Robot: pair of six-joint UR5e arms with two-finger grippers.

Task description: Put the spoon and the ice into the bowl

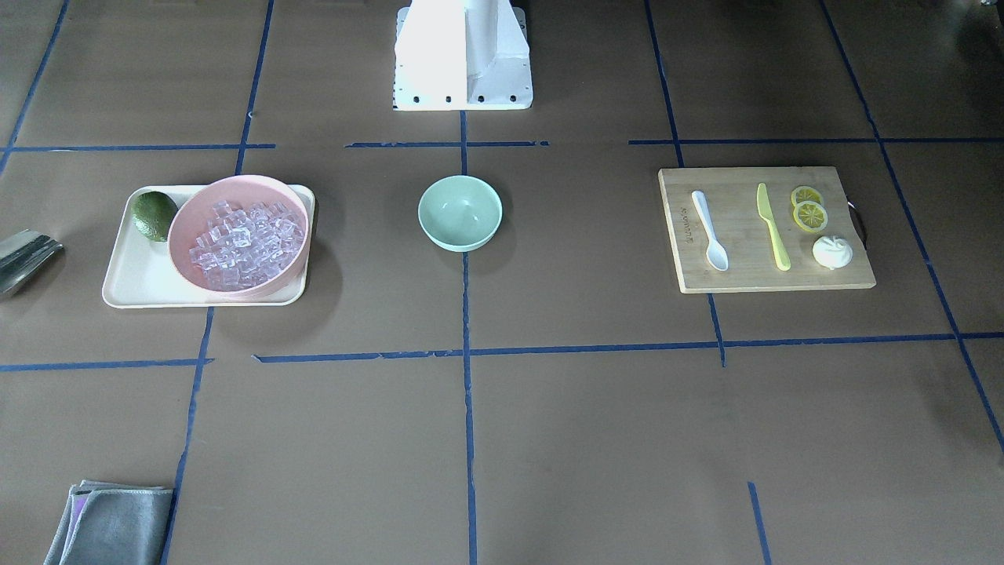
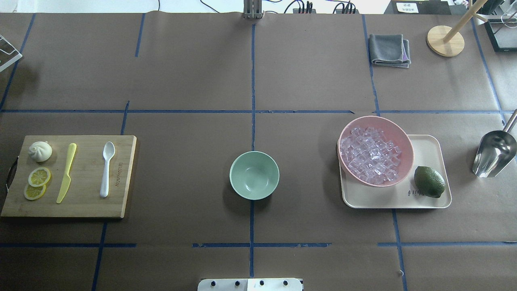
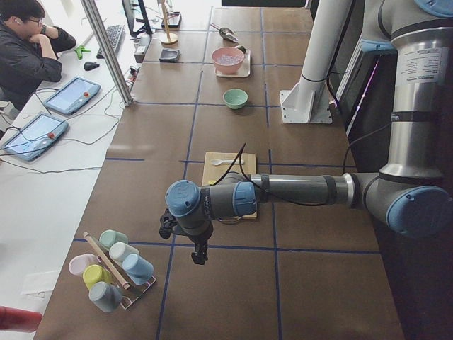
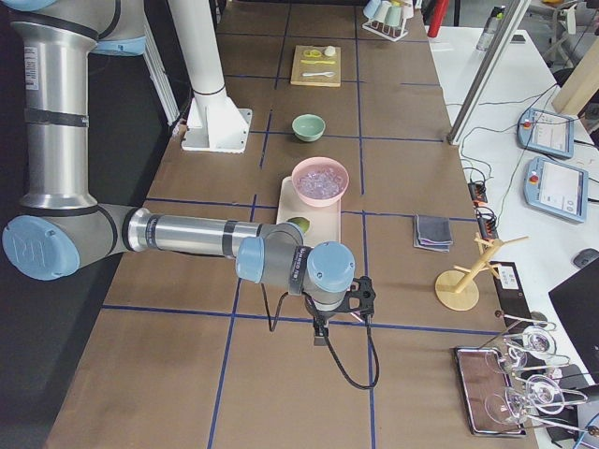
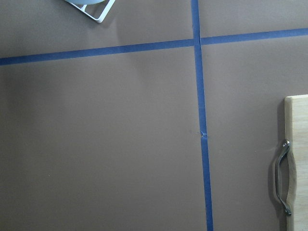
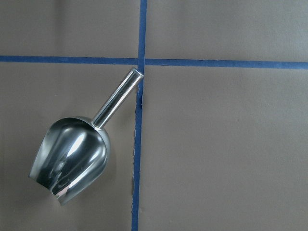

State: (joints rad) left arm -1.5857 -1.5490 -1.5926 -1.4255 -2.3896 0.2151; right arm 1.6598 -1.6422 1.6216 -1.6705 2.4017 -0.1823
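The white spoon (image 2: 107,167) lies on a wooden cutting board (image 2: 121,202) at the table's left; it also shows in the front view (image 1: 710,230). The clear ice cubes (image 2: 369,155) fill a pink bowl (image 2: 404,137) on a cream tray (image 2: 387,200) at the right. The empty mint-green bowl (image 2: 254,175) stands at the table's middle, also in the front view (image 1: 460,213). My left gripper (image 3: 200,255) hangs beyond the board's end and my right gripper (image 4: 320,337) beyond the tray; both show only in the side views, and both are open.
A yellow-green knife (image 2: 67,171), lemon slices (image 2: 37,182) and a white bun (image 2: 40,151) share the board. A lime (image 2: 429,181) lies on the tray. A metal scoop (image 2: 494,152) lies right of the tray, below the right wrist camera (image 6: 72,156). A grey cloth (image 2: 389,50) lies far right.
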